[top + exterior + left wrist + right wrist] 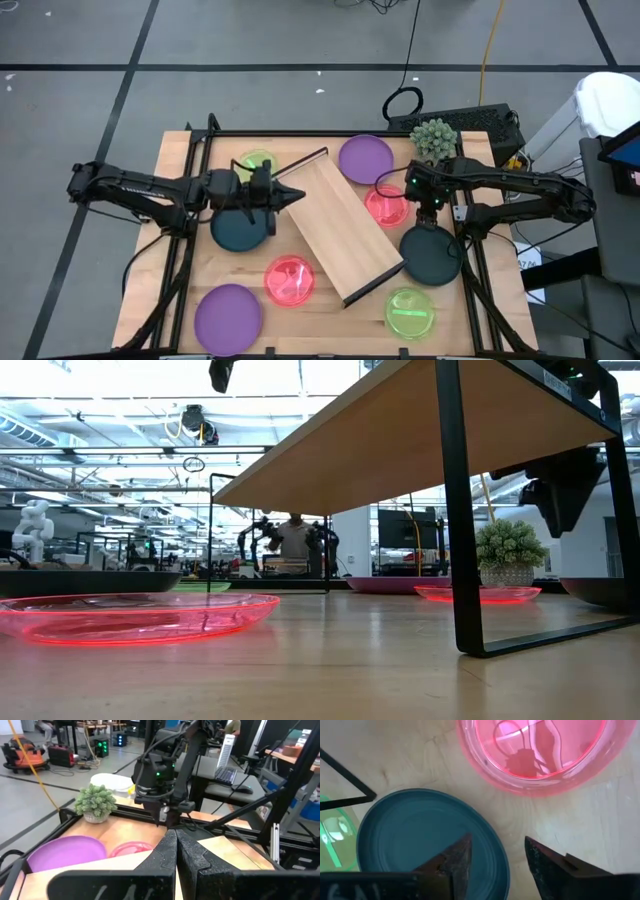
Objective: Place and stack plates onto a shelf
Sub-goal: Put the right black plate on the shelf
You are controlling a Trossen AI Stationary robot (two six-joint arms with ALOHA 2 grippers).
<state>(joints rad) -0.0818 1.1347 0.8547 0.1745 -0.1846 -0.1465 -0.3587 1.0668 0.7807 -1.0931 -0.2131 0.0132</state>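
Right gripper [495, 852] hangs jaws apart over the right-side dark teal plate [425, 840], just beside the pink plate [540, 750]; nothing held. Left gripper [175, 855] is shut, empty, at the shelf [345, 230], which sits bare and skewed mid-table. Probably best to straddle the teal rim squarely before closing.

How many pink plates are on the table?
2. One pink plate lies near the front, left of the shelf. The other pink plate lies right of the shelf, beside the right gripper. None seems hidden.

Overhead, table-level, two wrist cameras
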